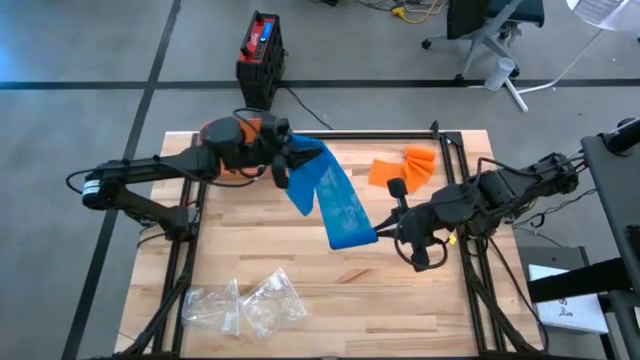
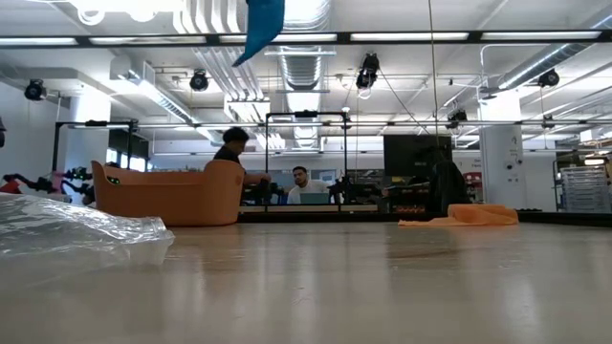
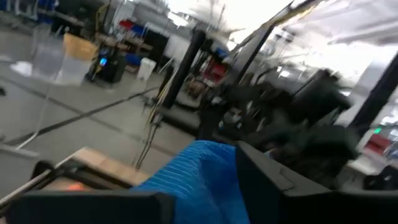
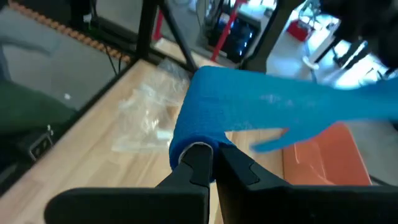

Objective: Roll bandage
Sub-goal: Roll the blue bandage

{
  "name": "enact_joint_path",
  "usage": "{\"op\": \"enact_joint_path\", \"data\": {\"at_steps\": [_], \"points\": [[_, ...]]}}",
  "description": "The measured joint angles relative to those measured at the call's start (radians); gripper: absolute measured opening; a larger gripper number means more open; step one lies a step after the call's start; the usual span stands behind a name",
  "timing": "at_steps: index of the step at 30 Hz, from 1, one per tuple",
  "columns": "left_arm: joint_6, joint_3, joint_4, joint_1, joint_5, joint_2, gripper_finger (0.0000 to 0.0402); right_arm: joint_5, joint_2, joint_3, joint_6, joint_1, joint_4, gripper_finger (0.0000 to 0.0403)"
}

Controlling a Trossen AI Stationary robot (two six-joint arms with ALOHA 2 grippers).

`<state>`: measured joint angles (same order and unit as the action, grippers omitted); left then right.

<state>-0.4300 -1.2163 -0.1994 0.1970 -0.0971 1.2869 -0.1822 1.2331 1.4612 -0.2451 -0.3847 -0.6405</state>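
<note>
The blue bandage hangs as a broad strip above the desk, stretched between the two tools. Its lower end is wrapped into a roll at the right tool, whose fingers are pressed together on that end, as the right wrist view shows. The upper end reaches the left tool, which sits at the far middle part of the desk; the bandage lies against its fingers, but I cannot tell how far apart they stand or whether they have hold of the cloth. In the left wrist view the blue cloth lies between that tool's dark fingers. In the low view only a blue tip of the strip shows, hanging from above. Just beyond the right tool, toward the far right part of the desk, lies an orange cloth, apart from the bandage. Under and behind the left tool is an orange basket. Well apart from both tools, at the near left of the desk, lie clear plastic bags. Across the room people sit behind the desk.
</note>
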Motion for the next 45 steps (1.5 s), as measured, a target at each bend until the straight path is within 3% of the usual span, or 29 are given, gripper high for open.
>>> {"op": "enact_joint_path", "data": {"at_steps": [6, 11, 19, 24, 27, 32, 36, 38, 43, 45], "points": [[0.081, 0.0, 0.08, 0.0, -0.019, 0.061, 0.0153, 0.007, 0.0, 0.005, -0.008, -0.011, 0.046, 0.0003], [0.072, 0.003, 0.125, -0.017, -0.208, 0.129, 0.0205, 0.014, -0.002, 0.005, -0.011, -0.013, 0.069, 0.0003], [0.047, 0.013, 0.168, -0.076, -0.417, 0.245, 0.0307, 0.079, -0.012, 0.005, -0.016, -0.013, 0.068, 0.0003], [0.224, 0.011, 0.329, -0.053, -0.452, 0.238, 0.0354, 0.077, -0.03, 0.005, 0.01, -0.013, 0.063, 0.0003], [0.309, 0.012, 0.411, -0.045, -0.421, 0.235, 0.0365, 0.078, -0.033, 0.004, 0.017, -0.017, 0.06, 0.0003], [0.427, 0.013, 0.462, -0.044, -0.215, 0.234, 0.0359, 0.099, -0.034, 0.004, 0.014, -0.018, 0.06, 0.0003], [0.479, 0.013, 0.466, -0.044, -0.185, 0.234, 0.035, 0.118, -0.034, 0.004, 0.018, -0.018, 0.065, 0.0003], [0.492, 0.014, 0.485, -0.044, -0.221, 0.234, 0.0347, 0.122, -0.038, 0.004, 0.022, -0.018, 0.072, 0.0003], [0.493, 0.016, 0.495, -0.043, -0.498, 0.245, 0.0345, 0.143, -0.042, 0.004, 0.023, -0.02, 0.096, 0.0003], [0.464, 0.017, 0.471, -0.046, -0.54, 0.248, 0.0347, 0.145, -0.042, 0.004, 0.019, -0.02, 0.11, 0.0003]]}}
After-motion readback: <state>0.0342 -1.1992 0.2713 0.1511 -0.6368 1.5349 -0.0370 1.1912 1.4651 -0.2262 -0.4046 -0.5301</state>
